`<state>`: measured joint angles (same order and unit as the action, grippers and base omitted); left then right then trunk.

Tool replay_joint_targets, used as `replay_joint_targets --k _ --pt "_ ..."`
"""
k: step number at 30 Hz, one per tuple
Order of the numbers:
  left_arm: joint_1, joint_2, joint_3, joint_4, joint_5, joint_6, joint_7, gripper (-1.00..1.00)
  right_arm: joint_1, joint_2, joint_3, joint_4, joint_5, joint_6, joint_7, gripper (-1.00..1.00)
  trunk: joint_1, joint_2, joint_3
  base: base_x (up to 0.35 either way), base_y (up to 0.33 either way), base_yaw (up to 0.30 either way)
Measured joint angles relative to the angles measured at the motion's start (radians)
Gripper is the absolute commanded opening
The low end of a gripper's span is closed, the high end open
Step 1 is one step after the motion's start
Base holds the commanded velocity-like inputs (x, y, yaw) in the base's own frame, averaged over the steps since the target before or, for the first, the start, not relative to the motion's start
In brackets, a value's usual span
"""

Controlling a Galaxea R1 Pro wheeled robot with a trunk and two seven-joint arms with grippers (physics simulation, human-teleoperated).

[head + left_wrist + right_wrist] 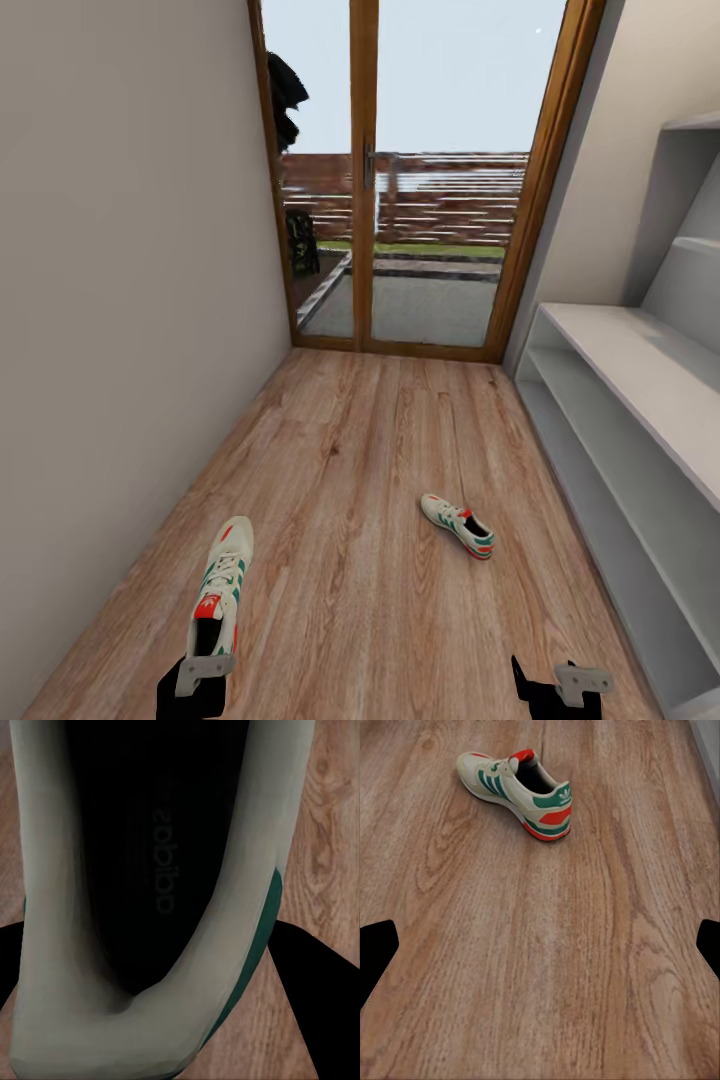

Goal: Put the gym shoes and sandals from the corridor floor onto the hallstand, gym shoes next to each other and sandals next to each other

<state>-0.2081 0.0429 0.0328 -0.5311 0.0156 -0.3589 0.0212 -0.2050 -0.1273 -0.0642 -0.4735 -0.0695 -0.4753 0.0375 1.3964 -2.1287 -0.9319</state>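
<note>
our left gripper (205, 668) sits at the lower left of the head view, clamped on the heel of one gym shoe (222, 585); up close the left wrist camera shows its dark insole. the other gym shoe (458, 524) lies on the corridor floor (340, 450) at centre right, near the hallstand (640, 400). our right gripper (560, 685), cut off at the bottom edge, hangs spread wide.

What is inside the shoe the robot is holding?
The left wrist view looks down into the held shoe: a dark insole with faint printed letters, nothing else visible. The toe end is too dark to see into. The left gripper holds its heel.
</note>
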Motion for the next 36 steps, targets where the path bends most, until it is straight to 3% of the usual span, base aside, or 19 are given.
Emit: replay_joint_targets --k 11,36 --pt "0.000 0.000 -0.001 0.000 -0.001 0.000 0.000 -1.00 0.000 0.000 0.000 0.000 0.000 0.000 -0.001 1.00 0.000 0.000 0.000 0.317 -0.131 0.117" --pt "0.000 0.000 0.000 0.000 -0.001 0.000 0.000 -1.00 0.000 0.000 0.000 0.000 0.000 0.000 -0.003 1.00 0.000 0.000 0.000 0.303 -0.165 0.003"
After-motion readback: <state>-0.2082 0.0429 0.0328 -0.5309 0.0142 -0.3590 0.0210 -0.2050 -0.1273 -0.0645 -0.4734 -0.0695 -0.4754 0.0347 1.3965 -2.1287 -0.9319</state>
